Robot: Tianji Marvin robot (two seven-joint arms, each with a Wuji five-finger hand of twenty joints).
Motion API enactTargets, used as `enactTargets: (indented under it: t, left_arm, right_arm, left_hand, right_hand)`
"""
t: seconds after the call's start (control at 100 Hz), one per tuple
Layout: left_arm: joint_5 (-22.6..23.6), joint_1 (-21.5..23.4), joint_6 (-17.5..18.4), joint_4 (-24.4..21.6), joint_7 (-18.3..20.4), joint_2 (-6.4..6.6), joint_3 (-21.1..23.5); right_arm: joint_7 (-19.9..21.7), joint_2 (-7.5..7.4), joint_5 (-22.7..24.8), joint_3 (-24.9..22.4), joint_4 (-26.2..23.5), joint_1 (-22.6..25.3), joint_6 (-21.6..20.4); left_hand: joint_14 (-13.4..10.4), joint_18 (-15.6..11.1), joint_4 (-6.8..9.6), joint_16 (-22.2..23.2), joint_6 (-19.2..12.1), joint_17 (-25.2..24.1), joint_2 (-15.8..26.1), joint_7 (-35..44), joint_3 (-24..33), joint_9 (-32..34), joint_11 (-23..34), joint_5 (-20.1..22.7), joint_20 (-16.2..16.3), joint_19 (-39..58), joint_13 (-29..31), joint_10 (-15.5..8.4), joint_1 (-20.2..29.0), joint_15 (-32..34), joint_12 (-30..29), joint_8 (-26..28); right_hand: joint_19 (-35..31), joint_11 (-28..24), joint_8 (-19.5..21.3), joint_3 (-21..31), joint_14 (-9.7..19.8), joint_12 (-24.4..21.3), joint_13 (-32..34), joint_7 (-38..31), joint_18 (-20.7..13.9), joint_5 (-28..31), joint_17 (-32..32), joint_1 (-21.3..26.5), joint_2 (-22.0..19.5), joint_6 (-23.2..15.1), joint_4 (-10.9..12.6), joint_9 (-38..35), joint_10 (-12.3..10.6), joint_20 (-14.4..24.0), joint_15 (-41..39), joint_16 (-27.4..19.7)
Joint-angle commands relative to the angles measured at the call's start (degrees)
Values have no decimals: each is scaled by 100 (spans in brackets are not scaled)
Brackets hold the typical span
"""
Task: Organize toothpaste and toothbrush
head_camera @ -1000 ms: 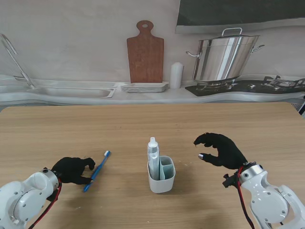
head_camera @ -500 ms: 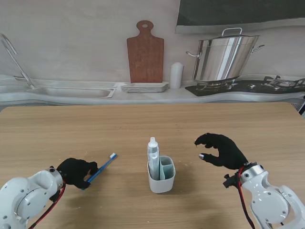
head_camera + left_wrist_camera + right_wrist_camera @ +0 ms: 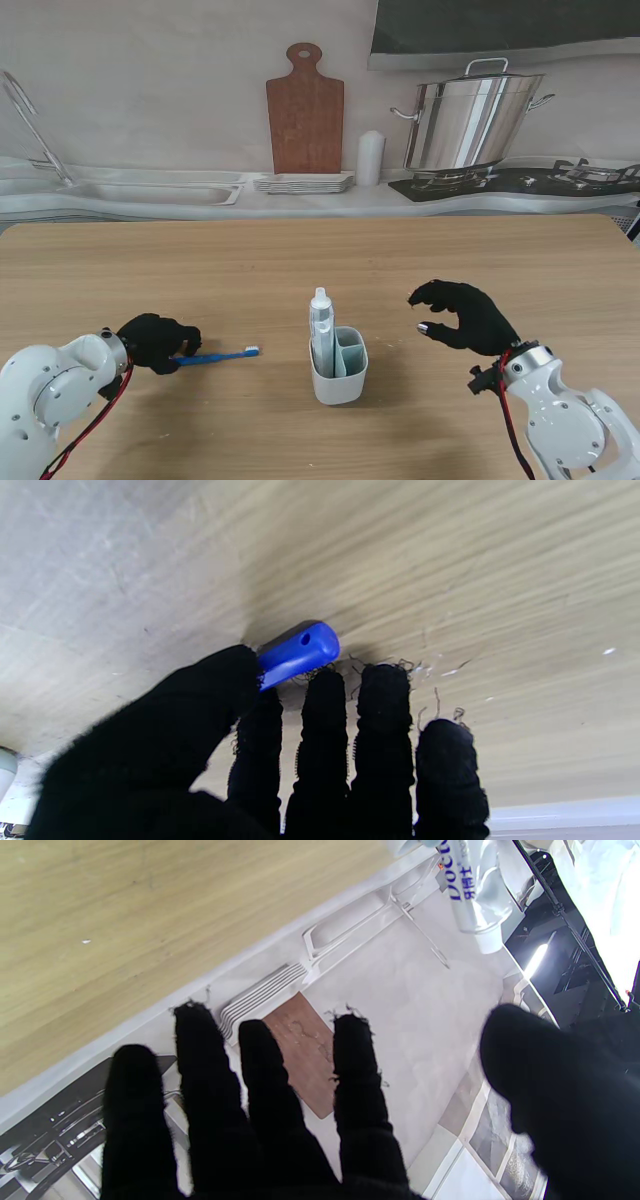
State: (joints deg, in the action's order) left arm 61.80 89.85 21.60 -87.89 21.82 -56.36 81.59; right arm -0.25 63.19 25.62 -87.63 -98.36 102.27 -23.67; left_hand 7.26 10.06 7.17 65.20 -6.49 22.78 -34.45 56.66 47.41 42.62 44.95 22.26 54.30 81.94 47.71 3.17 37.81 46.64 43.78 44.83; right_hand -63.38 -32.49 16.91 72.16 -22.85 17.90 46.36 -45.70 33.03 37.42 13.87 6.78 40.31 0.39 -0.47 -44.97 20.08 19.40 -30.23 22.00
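Toothpaste (image 3: 321,330) upright in holder (image 3: 339,376), mid-surface; tube (image 3: 465,885) reads "Doc…" (rest cut off). Left hand (image 3: 155,342) grasping blue toothbrush (image 3: 222,356) handle, brush flat on surface (image 3: 300,260). Right hand (image 3: 462,314) released, hovering.

Matt wood-grain tabletop (image 3: 300,260), faintly scuffed. Glossy blue plastic toothbrush (image 3: 215,356). Smooth white plastic holder (image 3: 342,385). Fuzzy black cloth gloves, frayed threads, on left hand (image 3: 155,342) and right hand (image 3: 465,315).
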Motion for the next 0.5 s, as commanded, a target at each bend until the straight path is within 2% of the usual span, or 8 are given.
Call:
enactTargets:
  t: [0.0, 0.12, 0.26, 0.3, 0.36, 0.42, 0.49]
  left_arm:
    - [23, -12, -40, 30, 141, 17, -23]
    - [79, 12, -102, -54, 192, 16, -17]
    - [202, 94, -213, -169, 185, 6, -31]
    - [225, 107, -250, -187, 185, 3, -45]
    - [270, 113, -285, -204, 190, 3, -68]
    - [282, 103, -325, -204, 198, 2, -96]
    - [282, 78, -388, -203, 227, 1, -131]
  right_arm:
    - [83, 17, 25, 6, 1, 49, 31]
    - [80, 18, 28, -2, 4, 58, 39]
    - [92, 17, 10, -1, 16, 51, 48]
    - [95, 17, 7, 1, 22, 47, 46]
    - [97, 17, -1, 3, 28, 43, 42]
    - [101, 16, -3, 1, 31, 43, 37]
    - [108, 14, -1, -4, 35, 44, 33]
  left_hand:
    - [61, 90, -84, -32, 94, -138, 51, -266, 7, -389, -778, -19, 46, -38, -163, 140, -96, -64, -731, -207]
    - [145, 134, -39, -97, 219, -395, 134, -320, -99, -583, -844, 76, 59, -191, -446, 244, -296, -212, -814, -253]
    - [182, 133, 15, -50, 223, -332, 75, -297, -186, -535, -792, 382, 169, -79, -433, 296, -337, -91, -798, -265]
    - [196, 110, -32, 1, 187, -287, -66, -246, -173, -511, -743, 511, 214, 0, -419, 319, -251, -8, -754, -278]
    - [183, 32, -240, 124, 105, -183, -254, -141, -101, -490, -684, 692, 290, 168, -385, 331, -145, 143, -646, -373]
    - [170, -88, -430, 308, -16, 54, -479, -53, -13, -416, -631, 921, 370, 457, -287, 367, 17, 361, -557, -564]
    - [125, -246, -572, 585, -155, 447, -684, 94, 38, -323, -539, 1154, 429, 832, -134, 389, 142, 680, -452, -774]
  right_hand:
    - [-58, -68, 22, 31, 117, -7, 77, 38, 94, 41, 6, -222, 13, -14, -178, -7, 10, 19, -14, 117]
    - [-61, -69, 20, 37, 114, -7, 90, 39, 96, 61, 12, -220, 17, -1, -178, -23, 21, 21, -16, 125]
    - [-61, -67, 15, 41, 113, -8, 91, 46, 101, 78, 14, -214, 17, 19, -178, -27, 24, 22, -17, 133]
    - [-60, -68, 13, 40, 102, -7, 98, 50, 104, 79, 14, -218, 17, 23, -178, -29, 25, 22, -21, 137]
    - [-60, -67, 11, 41, 98, -8, 99, 51, 105, 86, 13, -219, 16, 18, -179, -32, 40, 22, -24, 141]
    - [-63, -70, 10, 39, 93, -7, 104, 53, 106, 84, 19, -221, 9, 22, -179, -40, 33, 23, -28, 145]
    - [-62, -74, 9, 40, 96, -6, 116, 55, 116, 88, 21, -217, 10, 29, -178, -52, 30, 24, -33, 150]
